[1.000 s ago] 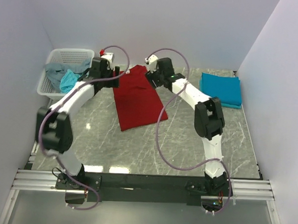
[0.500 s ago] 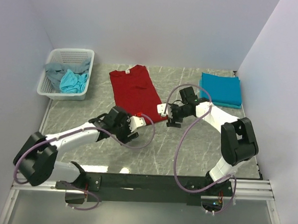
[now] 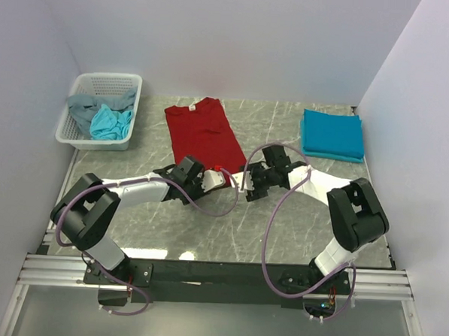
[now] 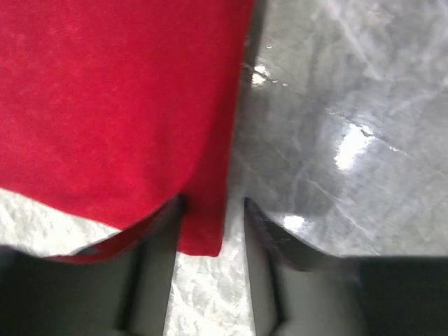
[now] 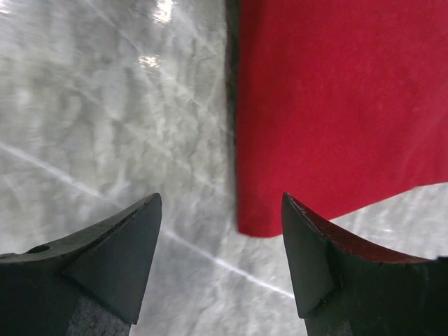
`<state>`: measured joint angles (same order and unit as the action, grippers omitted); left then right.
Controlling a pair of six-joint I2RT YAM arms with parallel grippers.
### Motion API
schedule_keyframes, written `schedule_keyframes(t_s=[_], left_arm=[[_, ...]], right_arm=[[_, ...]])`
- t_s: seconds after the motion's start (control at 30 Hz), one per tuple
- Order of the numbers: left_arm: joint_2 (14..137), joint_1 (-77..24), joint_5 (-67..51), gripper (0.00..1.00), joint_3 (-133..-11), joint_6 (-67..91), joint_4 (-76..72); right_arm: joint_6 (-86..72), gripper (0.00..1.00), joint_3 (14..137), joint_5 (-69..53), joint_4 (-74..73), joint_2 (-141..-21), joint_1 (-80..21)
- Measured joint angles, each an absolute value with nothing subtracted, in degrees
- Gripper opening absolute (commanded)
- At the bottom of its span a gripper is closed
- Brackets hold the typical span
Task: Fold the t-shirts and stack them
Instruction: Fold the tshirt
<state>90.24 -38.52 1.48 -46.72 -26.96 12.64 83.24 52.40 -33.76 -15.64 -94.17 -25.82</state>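
A dark red t-shirt (image 3: 204, 133), folded into a long strip, lies flat mid-table. My left gripper (image 3: 221, 176) is at the strip's near hem. In the left wrist view its fingers are partly closed, with the dark red shirt's corner (image 4: 203, 231) between them. The cloth touches the left finger (image 4: 157, 266), and bare table shows beside the right finger. My right gripper (image 3: 246, 183) is at the same hem, open wide, with the shirt's other near corner (image 5: 262, 210) between its fingertips (image 5: 220, 203). A folded teal-blue t-shirt (image 3: 332, 134) lies at the far right.
A white mesh basket (image 3: 74, 134) at the far left holds a grey shirt (image 3: 81, 106) and a light turquoise shirt (image 3: 110, 122). The grey marble table (image 3: 206, 227) is walled by pale panels. Purple cables loop from both arms.
Both arms swept back from the shirt's far end to its near hem. The two grippers now sit close together there, and the left gripper's jaws have narrowed around the corner.
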Motion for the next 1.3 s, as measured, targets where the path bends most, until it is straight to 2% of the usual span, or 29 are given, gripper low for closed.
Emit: schedule_keyframes(t_s=[0.1,0.33,0.47,0.67,0.7,0.77,0.8,0.83,0.87,1.0,1.1,1.3], left_arm=[[90.6,-38.5,2.8,0.36,-46.7,-27.2,12.6],[89.9,-38.0,4.4,0.41,-45.2,-27.4,10.3],[89.6,-36.9,4.4,0.34,-44.6,-27.4,9.5],[90.0,-36.2,4.4,0.27,-44.6,-27.4,9.3],[90.0,-36.1,4.4,0.25,-44.6,-27.4,9.3],[90.0,-36.0,4.4,0.13,-44.4,-27.4,9.2],[90.0,-35.9,4.4,0.1,-44.2,-27.6,9.0],[90.0,-35.9,4.4,0.08,-44.2,-27.7,8.9],[90.0,-35.9,4.4,0.01,-44.1,-27.8,8.8],[90.0,-35.7,4.1,0.0,-43.9,-28.1,8.4],[89.8,-35.5,3.1,0.0,-43.8,-28.6,8.4],[85.0,-36.7,-3.4,0.0,-41.1,-29.4,10.8]], right_arm=[[84.3,0.74,50.3,-31.2,-10.8,-94.2,-27.2],[84.9,0.7,49.5,-26.3,-2.6,-97.3,-29.5],[84.6,0.64,50.4,-24.6,-0.4,-98.9,-29.9],[84.3,0.45,51.5,-23.7,1.0,-101.0,-29.9],[84.1,0.39,51.7,-23.6,1.0,-101.3,-29.9],[83.9,0.32,52.2,-23.5,0.9,-102.0,-29.9],[83.7,0.25,52.5,-23.4,0.8,-102.3,-29.9],[83.7,0.22,52.7,-23.4,0.9,-102.5,-29.9],[83.7,0.19,52.9,-23.4,0.9,-102.7,-29.9],[83.9,0.04,53.1,-23.7,0.7,-102.9,-29.9],[84.3,0.0,53.2,-24.2,-0.1,-102.8,-29.8],[86.8,0.0,49.6,-26.5,-5.1,-96.6,-29.9]])
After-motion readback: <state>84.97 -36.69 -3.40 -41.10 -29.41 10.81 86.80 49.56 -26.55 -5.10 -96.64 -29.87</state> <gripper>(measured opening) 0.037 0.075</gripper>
